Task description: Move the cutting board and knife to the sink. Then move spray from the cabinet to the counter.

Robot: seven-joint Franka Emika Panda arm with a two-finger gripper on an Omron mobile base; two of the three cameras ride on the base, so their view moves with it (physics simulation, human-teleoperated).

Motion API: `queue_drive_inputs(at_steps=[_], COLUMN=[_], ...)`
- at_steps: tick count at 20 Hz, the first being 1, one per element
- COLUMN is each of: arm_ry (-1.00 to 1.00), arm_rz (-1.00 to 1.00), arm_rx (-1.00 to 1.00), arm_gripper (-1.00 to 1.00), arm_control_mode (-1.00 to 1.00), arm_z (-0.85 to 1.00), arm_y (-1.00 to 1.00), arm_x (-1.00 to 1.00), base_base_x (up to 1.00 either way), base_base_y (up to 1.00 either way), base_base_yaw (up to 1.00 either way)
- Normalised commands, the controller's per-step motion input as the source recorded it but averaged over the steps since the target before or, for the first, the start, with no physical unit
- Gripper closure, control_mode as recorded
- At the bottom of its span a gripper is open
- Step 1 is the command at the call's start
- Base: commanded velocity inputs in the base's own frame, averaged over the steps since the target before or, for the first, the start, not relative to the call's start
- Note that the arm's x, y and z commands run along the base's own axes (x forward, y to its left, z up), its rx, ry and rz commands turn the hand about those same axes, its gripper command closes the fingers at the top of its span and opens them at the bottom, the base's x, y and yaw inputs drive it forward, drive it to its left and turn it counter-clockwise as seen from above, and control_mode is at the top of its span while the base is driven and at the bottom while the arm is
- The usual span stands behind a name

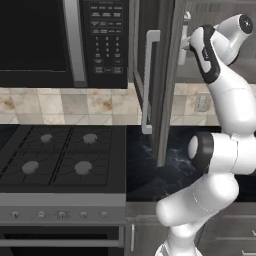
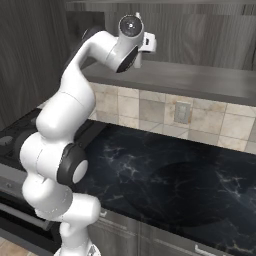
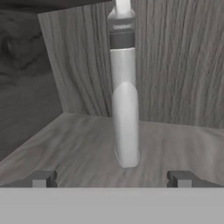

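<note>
Cabinet: the grey wood-grain wall cabinet (image 1: 167, 75) has its door swung open, so the arm can reach in.
Table: black marble-look table (image 2: 175, 175) waits below for the bottle.
Spray: slim pale grey-white spray bottle (image 3: 124, 94) stands upright on the cabinet shelf.
Hand: the hand (image 3: 111, 178) is spread wide, holding nothing, lined up near the bottle.

Flat, even rendered lighting throughout; no single source can be made out. A broad soft dark shadow is seen on the bench (image 2: 180, 185), and the cabinet (image 3: 83, 61) interior is dim on its left side. Pale sheen is visible on the spray (image 3: 126, 109). All views are soft and low-res, hand view most blurred. No edge distortion is noted.
</note>
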Motion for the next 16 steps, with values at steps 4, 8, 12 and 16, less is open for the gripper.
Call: queue_drive_inputs(at_steps=[4,8,12,16], arm_ry=[0.00,0.00,0.00,0.01], arm_rz=[0.00,0.00,0.00,0.00], arm_rx=[0.01,0.01,0.01,0.01], arm_gripper=[-1.00,-1.00,-1.00,-1.00], arm_control_mode=[-1.00,-1.00,-1.00,-1.00], arm_z=[-0.06,-0.07,-0.06,-0.08], arm_y=[0.00,0.00,0.00,0.00], arm_x=[0.27,0.29,0.24,0.25], base_base_x=[0.00,0.00,0.00,0.00], base_base_y=[0.00,0.00,0.00,0.00], base_base_yaw=[0.00,0.00,0.00,0.00])
